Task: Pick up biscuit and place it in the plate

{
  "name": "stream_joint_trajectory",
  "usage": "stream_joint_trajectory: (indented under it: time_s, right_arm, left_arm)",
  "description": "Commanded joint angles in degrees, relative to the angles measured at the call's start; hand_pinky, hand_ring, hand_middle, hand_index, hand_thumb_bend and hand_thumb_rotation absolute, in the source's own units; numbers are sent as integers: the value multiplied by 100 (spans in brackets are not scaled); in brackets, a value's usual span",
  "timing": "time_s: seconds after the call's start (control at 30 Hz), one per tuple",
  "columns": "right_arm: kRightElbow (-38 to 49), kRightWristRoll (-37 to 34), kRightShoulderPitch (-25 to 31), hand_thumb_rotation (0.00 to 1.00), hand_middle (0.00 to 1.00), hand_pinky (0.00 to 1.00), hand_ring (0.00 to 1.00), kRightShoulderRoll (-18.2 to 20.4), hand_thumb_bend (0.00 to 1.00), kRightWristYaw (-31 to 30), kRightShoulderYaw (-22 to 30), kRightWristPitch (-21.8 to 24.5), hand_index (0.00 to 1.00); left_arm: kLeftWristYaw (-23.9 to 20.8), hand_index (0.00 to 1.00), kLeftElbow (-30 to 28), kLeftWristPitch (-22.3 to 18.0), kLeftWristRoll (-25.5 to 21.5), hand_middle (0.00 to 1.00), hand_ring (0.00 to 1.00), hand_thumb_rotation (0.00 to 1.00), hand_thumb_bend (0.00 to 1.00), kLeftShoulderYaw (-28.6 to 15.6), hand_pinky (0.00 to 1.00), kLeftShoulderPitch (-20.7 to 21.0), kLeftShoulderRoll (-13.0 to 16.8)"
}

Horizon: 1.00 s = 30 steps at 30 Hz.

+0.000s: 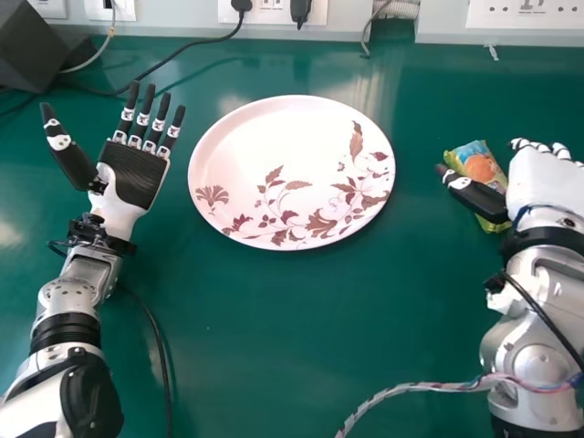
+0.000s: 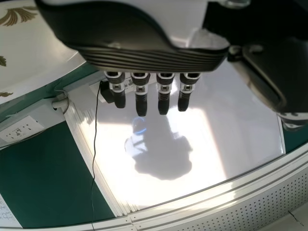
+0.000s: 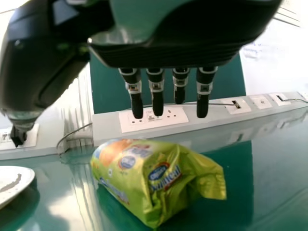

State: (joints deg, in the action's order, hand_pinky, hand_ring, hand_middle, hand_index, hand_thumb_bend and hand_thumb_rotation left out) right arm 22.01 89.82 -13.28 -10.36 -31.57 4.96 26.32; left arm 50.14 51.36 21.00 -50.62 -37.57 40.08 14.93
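Observation:
At the right of the head view, my right hand (image 1: 543,182) is beside the biscuit packet (image 1: 480,166), its thumb overlapping the packet. The right wrist view has the yellow-green biscuit packet (image 3: 151,175) lying on the table, with my right hand (image 3: 156,91) above it, fingers straight and a gap between them and the packet. A white plate (image 1: 292,137) with brown leaf patterns lies in the middle. My left hand (image 1: 134,178) is left of the plate, palm up and fingers straight; the left wrist view has my left hand (image 2: 154,57) holding nothing.
Wall sockets (image 1: 529,15) and plugged-in cables run along the table's back edge. A black box (image 1: 36,50) stands at the back left. One cable (image 1: 160,356) lies beside the left forearm, and a braided cable (image 1: 411,390) crosses the front right. Green table (image 1: 301,338) lies in front of the plate.

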Motion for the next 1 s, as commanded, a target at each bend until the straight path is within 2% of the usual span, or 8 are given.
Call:
stream_joint_trajectory:
  time_s: [0.0,0.17,0.5,0.8,0.97]
  right_arm:
    - [-49,-95,-52,81,95,86,88,-67,100,88,-35,72,92]
    - [-164,-189,-77,84,95,87,89,-220,100,73,-90,167,92]
    - [-686,-287,-200,81,94,87,87,-597,100,34,-230,273,90]
    - [-1194,-677,-176,79,95,83,87,-916,100,398,-364,291,92]
    - [-1481,-815,-163,82,93,81,86,-1119,100,567,-548,274,90]
  left_arm:
    - [81,100,-3,40,-32,100,97,73,100,-37,100,-112,-77]
    - [154,100,-27,30,-32,100,97,73,100,-40,100,-123,-74]
    - [299,100,97,95,-41,100,99,76,100,-56,100,-80,-31]
    - [350,100,40,216,-96,100,97,77,100,-95,100,-97,-22]
    - [194,100,-96,312,-136,99,95,77,100,-130,100,-128,-55]
